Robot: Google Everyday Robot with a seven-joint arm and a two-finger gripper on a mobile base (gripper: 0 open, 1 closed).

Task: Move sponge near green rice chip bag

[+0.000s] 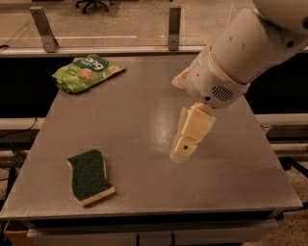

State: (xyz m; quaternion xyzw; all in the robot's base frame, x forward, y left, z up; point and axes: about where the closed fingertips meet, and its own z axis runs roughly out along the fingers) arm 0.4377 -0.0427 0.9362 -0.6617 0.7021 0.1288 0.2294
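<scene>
Grey matte table with soft overhead glare at its centre, gripper above its right half, pale rail with metal posts behind, tan floor beyond, office chair base at top edge

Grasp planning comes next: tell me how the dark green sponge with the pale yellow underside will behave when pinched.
The dark green sponge with the pale yellow foam layer probably compresses when pinched, given that foam. It lies flat on the grey table, so it should slide, not roll or tip. The end effector hangs over the table's middle, apart from it.
</scene>
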